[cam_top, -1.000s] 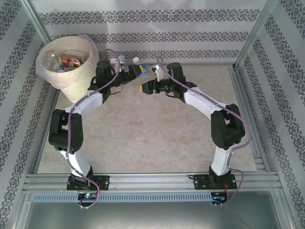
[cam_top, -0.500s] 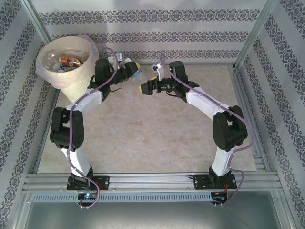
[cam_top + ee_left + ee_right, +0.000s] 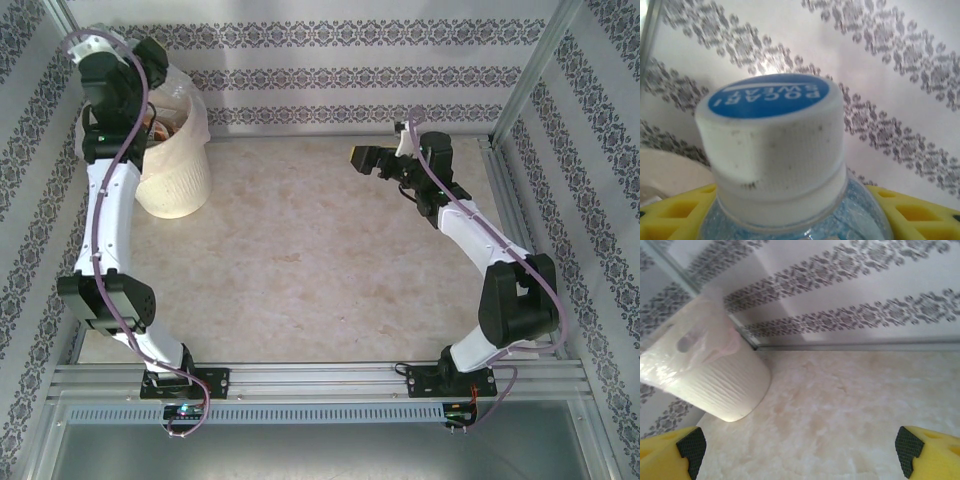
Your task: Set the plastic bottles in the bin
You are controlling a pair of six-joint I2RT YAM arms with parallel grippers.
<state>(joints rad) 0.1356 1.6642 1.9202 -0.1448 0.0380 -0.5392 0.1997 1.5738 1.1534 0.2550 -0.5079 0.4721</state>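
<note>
A pale beige, marble-patterned surface [image 3: 320, 260] is closed in by white walls [image 3: 350, 75] printed with horizontal bands of grey floral ornament, behind and on both sides. A slanted aluminium post [image 3: 533, 72] stands at the far right corner. Grooved aluminium rails [image 3: 320, 380] run along the near edge, with a slotted grey strip [image 3: 320, 412] just below them.

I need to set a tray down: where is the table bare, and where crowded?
Bare: the whole middle of the table, from the bin across to the right arm and down to the arm bases. Crowded: the far-left corner, where the left hand holds a bottle at the bin, and around the right hand.
</note>
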